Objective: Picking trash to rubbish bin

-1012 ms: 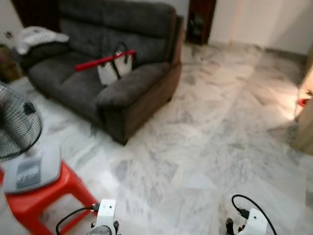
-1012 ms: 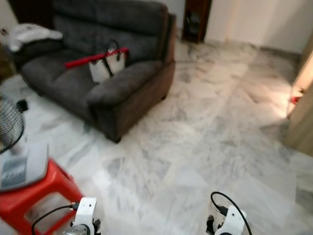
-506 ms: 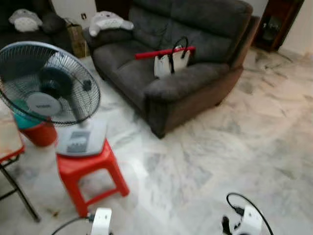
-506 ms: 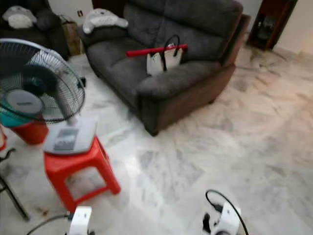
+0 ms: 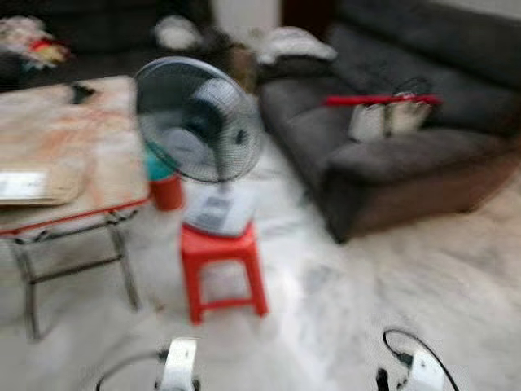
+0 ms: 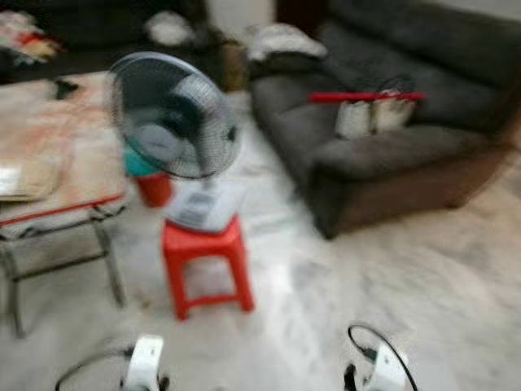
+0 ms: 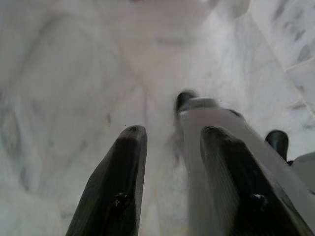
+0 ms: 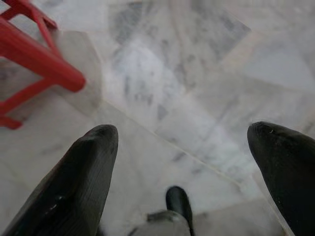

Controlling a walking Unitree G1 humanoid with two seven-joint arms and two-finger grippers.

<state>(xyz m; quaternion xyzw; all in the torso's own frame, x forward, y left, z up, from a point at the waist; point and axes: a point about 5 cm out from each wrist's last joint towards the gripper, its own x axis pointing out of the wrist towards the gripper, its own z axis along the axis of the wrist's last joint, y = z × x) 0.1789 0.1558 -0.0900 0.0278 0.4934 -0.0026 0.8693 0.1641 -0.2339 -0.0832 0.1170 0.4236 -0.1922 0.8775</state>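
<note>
Both pincers, left (image 7: 167, 184) and right (image 8: 189, 177), hang apart and empty above the floor (image 8: 187, 83); I see no trash to judge.

- Pale marble floor (image 5: 423, 269), blurred.
- Dark grey sofa (image 5: 407, 155) with a white bag (image 5: 387, 118) and a red stick (image 5: 378, 99) on it.
- Fan (image 5: 199, 122) standing on a red stool (image 5: 221, 269).
- Folding table (image 5: 69, 155) beside the stool.
</note>
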